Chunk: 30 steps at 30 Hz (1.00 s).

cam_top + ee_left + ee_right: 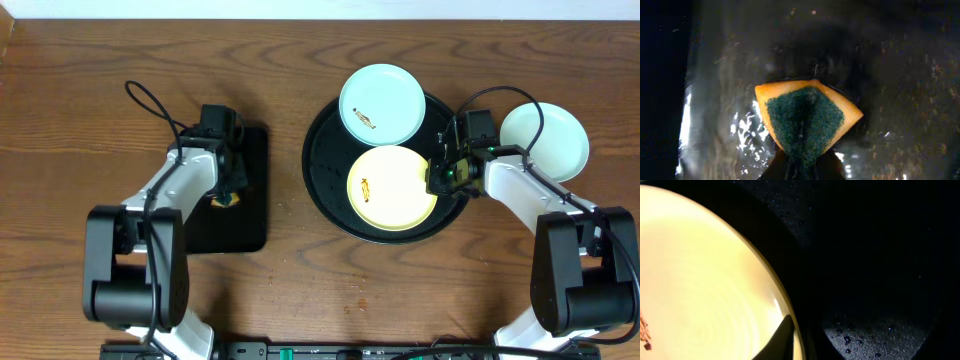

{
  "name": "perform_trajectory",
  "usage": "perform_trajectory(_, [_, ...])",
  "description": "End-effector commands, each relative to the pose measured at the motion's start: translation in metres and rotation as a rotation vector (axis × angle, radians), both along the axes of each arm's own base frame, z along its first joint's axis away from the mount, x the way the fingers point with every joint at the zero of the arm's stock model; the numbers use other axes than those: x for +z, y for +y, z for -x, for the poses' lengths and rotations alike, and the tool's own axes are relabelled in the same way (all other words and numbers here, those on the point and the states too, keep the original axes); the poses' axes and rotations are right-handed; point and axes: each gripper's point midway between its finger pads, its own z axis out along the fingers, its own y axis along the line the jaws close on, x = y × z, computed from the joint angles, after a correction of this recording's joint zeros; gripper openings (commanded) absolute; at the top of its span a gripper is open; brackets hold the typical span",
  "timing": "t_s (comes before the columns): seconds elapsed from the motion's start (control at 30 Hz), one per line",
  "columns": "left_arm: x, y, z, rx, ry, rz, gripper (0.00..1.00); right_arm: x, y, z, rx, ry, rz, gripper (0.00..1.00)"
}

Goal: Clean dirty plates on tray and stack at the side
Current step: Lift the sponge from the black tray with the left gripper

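The round black tray (322, 165) holds a pale yellow plate (392, 187) with a brown smear. A mint-blue plate (382, 104), also smeared, lies on the tray's far rim. A second mint-blue plate (543, 141) lies on the table to the right. My right gripper (437, 178) is shut on the yellow plate's right rim (715, 280), one finger inside it and one outside (799, 340). My left gripper (226, 196) is over the rectangular tray. It is shut (802, 162) on an orange sponge with a green scrub face (805, 122).
The smaller rectangular black tray (245, 215) lies at the left and looks wet in the left wrist view (890, 75). Water drops sit on the round tray's floor (875, 335). The table is brown wood (80, 120).
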Motion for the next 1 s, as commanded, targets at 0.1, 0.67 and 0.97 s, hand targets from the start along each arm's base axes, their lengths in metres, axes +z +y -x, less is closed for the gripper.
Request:
perform_trajectory(0.1, [0.081,0.002,-0.015,0.009,-0.216,0.005,0.07,-0.016,-0.023,0.009,-0.033,0.045,0.07,0.24])
perform_trajectory(0.67, [0.124,0.002,-0.007,0.001,-0.32,0.011,0.08,-0.016,-0.022,0.01,-0.033,0.049,0.069,0.55])
perform_trajectory(0.97, [0.124,0.002,-0.008,0.002,-0.321,0.011,0.08,-0.016,-0.021,0.01,-0.03,0.05,0.059,0.36])
